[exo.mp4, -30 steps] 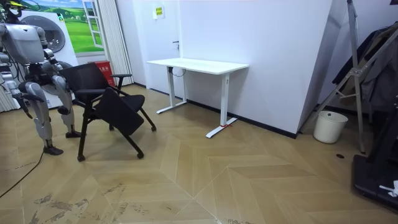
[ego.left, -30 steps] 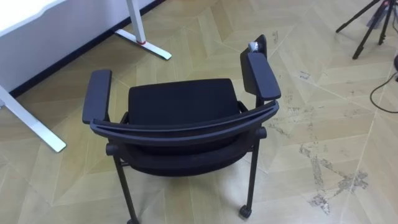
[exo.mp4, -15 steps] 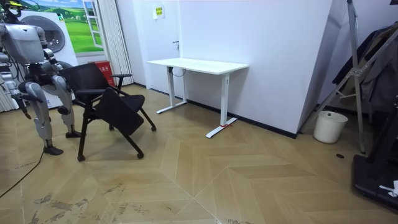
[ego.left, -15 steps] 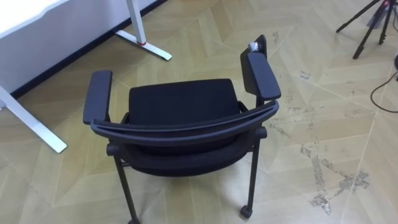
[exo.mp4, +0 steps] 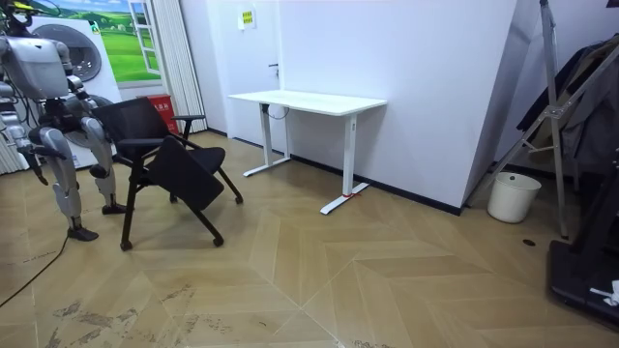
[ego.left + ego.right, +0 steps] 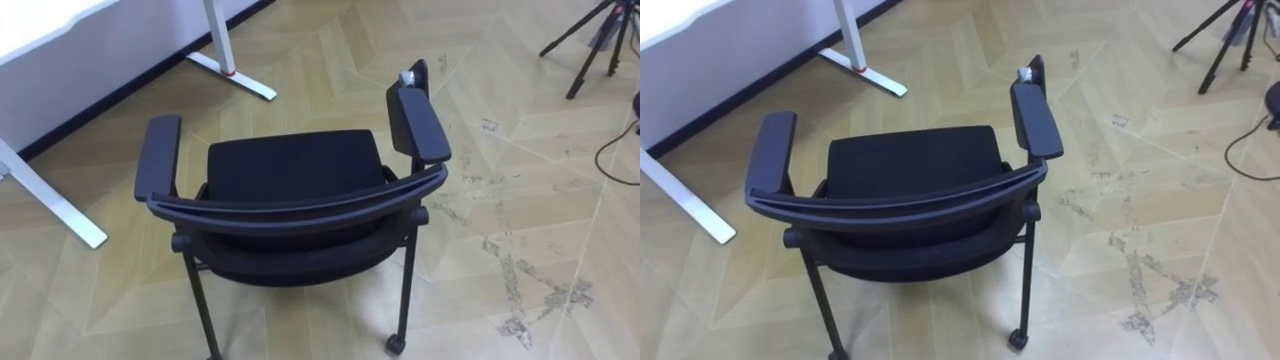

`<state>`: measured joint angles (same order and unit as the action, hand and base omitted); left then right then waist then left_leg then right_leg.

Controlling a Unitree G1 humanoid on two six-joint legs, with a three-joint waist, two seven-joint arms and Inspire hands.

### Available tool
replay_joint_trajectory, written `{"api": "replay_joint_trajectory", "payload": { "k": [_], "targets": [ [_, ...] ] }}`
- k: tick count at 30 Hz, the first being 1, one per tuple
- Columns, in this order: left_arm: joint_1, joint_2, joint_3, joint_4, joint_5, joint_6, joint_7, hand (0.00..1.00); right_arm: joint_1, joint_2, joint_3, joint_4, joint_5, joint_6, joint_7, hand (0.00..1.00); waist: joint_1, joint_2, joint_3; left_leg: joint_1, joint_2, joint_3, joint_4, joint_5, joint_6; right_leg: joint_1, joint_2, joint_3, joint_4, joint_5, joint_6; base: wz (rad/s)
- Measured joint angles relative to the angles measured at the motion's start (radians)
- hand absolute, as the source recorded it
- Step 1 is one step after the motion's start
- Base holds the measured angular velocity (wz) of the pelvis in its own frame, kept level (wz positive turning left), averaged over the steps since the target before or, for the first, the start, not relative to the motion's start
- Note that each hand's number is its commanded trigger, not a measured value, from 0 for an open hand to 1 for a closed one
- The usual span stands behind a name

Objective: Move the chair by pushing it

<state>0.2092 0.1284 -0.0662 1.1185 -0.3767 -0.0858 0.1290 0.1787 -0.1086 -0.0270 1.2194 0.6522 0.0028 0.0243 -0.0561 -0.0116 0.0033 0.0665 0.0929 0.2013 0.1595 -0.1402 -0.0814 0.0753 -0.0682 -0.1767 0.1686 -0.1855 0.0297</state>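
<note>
- At the room view's far left the robot stands upright on the wood floor [image 5: 368,280], right behind the chair and facing its backrest.
- Its hands are small at that edge of the room view. The one nearer the edge is fully open, but the other, on the chair side, is too small and too hidden to make out, so I cannot tell whether it is open or closed.
- Next comes the black armchair [image 5: 160,145], just in front of the robot. From the robot's head it is seen from above: curved backrest nearest, padded seat [image 6: 292,165] beyond, one armrest on each side.
- The chair stands on thin black legs with small castors, well apart from the desk.
- A red box [image 5: 162,104] sits by the wall behind the chair.
- Further right is a white standing desk [image 5: 309,100] against the white wall, its surface on two white legs with flat feet.
- Pale scuff marks [image 6: 520,270] streak the floor on the room view's near side of the chair.
- At the far right a white bin [image 5: 513,196] stands beside a tall tilted stand [image 5: 551,116].
</note>
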Motion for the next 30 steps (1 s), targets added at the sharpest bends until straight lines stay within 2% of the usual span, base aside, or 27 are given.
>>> {"api": "replay_joint_trajectory", "payload": {
  "k": [7,10,14,18,21,23,25,28,30],
  "targets": [
    [0.006,0.014,0.095,0.002,0.027,0.003,0.101,0.0,-0.001,-0.016,-0.041,0.023,-0.03,0.0,0.0,0.0,-0.005,0.008,0.005,0.025,0.0,0.008,0.0,-0.001,0.001,0.015,-0.001,0.01,0.005,-0.004,0.0,-0.03],
    [-0.013,0.019,0.151,-0.013,0.082,0.015,0.148,0.0,0.0,-0.024,-0.085,0.023,-0.043,0.0,-0.007,0.0,-0.007,0.024,0.0072,0.027,0.001,0.006,0.0,-0.011,0.01,0.013,-0.001,0.007,0.014,-0.006,0.003,0.03],
    [-0.028,0.064,0.208,-0.094,0.111,0.014,0.227,0.0,-0.005,-0.026,-0.117,0.022,-0.113,-0.001,-0.014,0.0,-0.022,0.034,0.0047,0.028,-0.001,-0.001,0.0,-0.017,0.014,0.012,-0.002,0.007,0.023,-0.008,0.005,0.0],
    [-0.075,0.09,0.261,-0.14,0.276,0.005,0.302,0.0,-0.011,-0.037,-0.177,0.023,-0.149,-0.001,-0.012,0.0,-0.027,0.05,0.0007,0.032,-0.002,0.001,-0.006,-0.018,0.013,0.013,-0.002,0.011,0.023,-0.007,0.004,-0.02],
    [-0.106,0.097,0.261,-0.161,0.363,0.001,0.339,0.0,-0.015,-0.054,-0.196,0.025,-0.152,-0.001,-0.012,0.0,-0.034,0.066,-0.0009,0.033,-0.003,-0.002,-0.008,-0.018,0.013,0.017,-0.002,0.01,0.021,-0.007,0.004,0.0],
    [-0.119,0.102,0.262,-0.194,0.424,0.006,0.341,0.0,-0.016,-0.056,-0.205,0.023,-0.157,-0.001,-0.009,0.0,-0.033,0.069,-0.0016,0.032,-0.003,-0.001,-0.007,-0.018,0.013,0.015,-0.001,0.011,0.021,-0.007,0.004,0.0],
    [-0.142,0.115,0.264,-0.247,0.508,0.012,0.337,0.0,-0.021,-0.057,-0.224,0.023,-0.183,-0.001,0.005,0.0,-0.024,0.077,0.0013,0.031,-0.002,0.0,-0.006,-0.018,0.013,0.013,-0.001,0.013,0.021,-0.007,0.004,-0.02],
    [-0.162,0.158,0.274,-0.336,0.605,0.006,0.336,0.0,-0.04,-0.059,-0.234,0.022,-0.191,-0.002,0.015,0.0,-0.021,0.088,0.0002,0.032,-0.002,0.001,-0.006,-0.018,0.013,0.012,-0.001,0.015,0.019,-0.008,0.004,-0.02],
    [-0.165,0.178,0.274,-0.443,0.728,0.013,0.323,0.0,-0.039,-0.059,-0.233,0.022,-0.193,-0.002,0.015,0.0,-0.027,0.093,-0.0001,0.03,-0.003,0.0,-0.006,-0.018,0.013,0.013,-0.001,0.012,0.016,-0.008,0.004,0.02]
  ]
}}
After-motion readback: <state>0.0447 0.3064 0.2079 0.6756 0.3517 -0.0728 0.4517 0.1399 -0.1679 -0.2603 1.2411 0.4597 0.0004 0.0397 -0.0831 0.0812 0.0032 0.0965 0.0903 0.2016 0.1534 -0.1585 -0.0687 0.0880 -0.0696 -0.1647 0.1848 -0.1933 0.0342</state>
